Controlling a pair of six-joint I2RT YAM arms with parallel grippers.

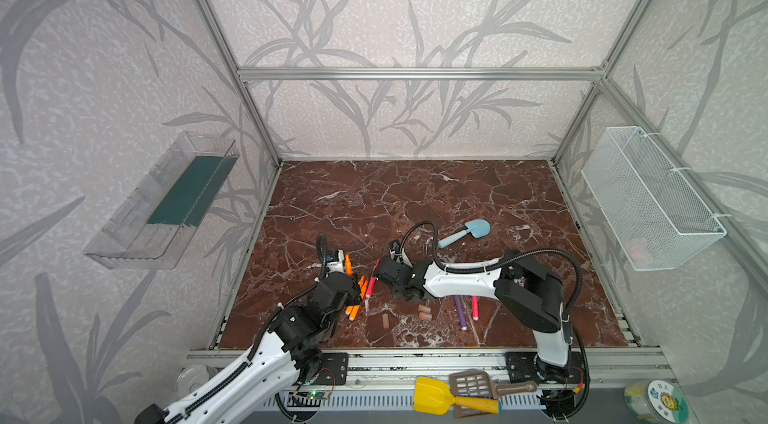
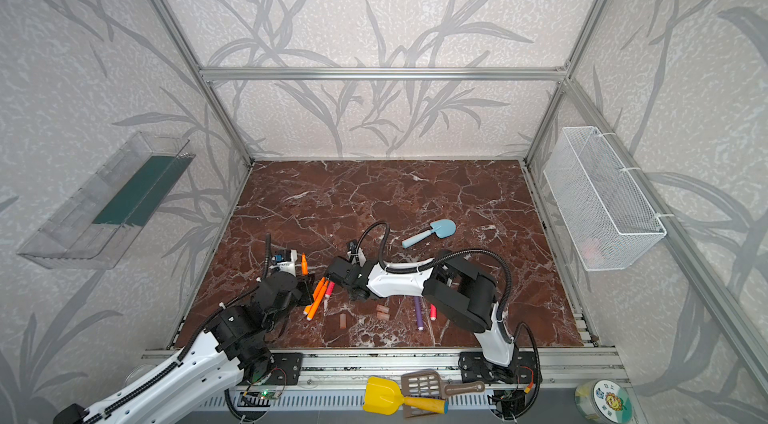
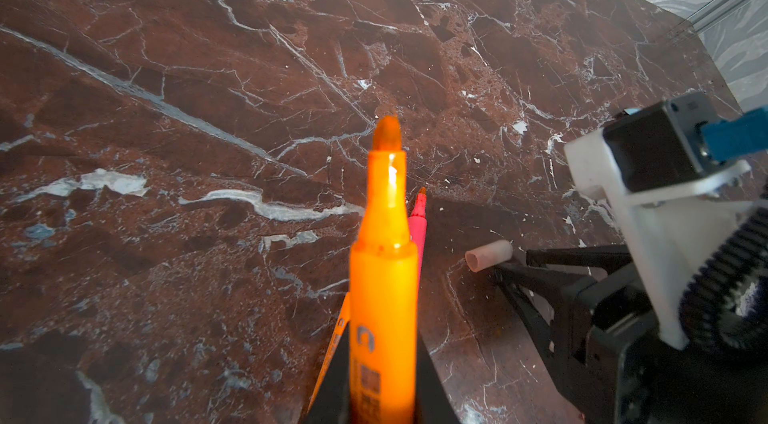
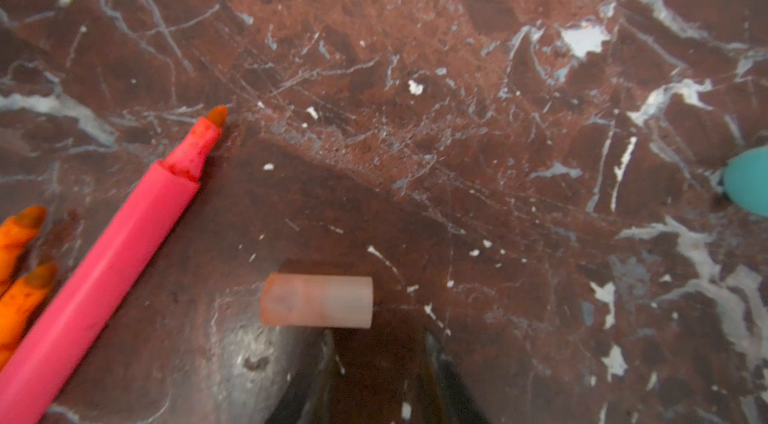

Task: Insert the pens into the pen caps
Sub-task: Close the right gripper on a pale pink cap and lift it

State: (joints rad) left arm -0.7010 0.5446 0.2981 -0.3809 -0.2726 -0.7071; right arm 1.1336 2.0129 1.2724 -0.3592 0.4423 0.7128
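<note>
Your left jaws clamp an orange pen [image 3: 382, 276], its bare tip pointing toward the back of the bench [image 1: 415, 193]. Your right jaws stand parted, with a pale pen cap [image 4: 316, 300] lying crosswise just off their tips; whether they touch it cannot be told.

Between the two sets of jaws, an uncapped pink pen [image 4: 104, 260] lies on the bench. Two more orange pens [image 2: 314, 301] lie just beside it.

Nearer the front edge lie a lone cap [image 1: 385, 320] and a pair of caps [image 1: 424, 312] side by side. A purple pen [image 1: 460, 312] and a second pink pen [image 1: 475, 309] lie partly under your right arm [image 1: 461, 280].

A light-blue toy shovel [image 1: 467, 231] rests farther back, well apart from the pens.

The bench is red-brown marble veined with white, framed in aluminium against leaf-patterned walls. A clear tray [image 1: 166, 202] hangs on the left wall and a white wire basket [image 1: 652, 197] on the right. A yellow scoop [image 1: 432, 395] and a brown slotted scoop [image 1: 473, 384] sit on the front rail.
</note>
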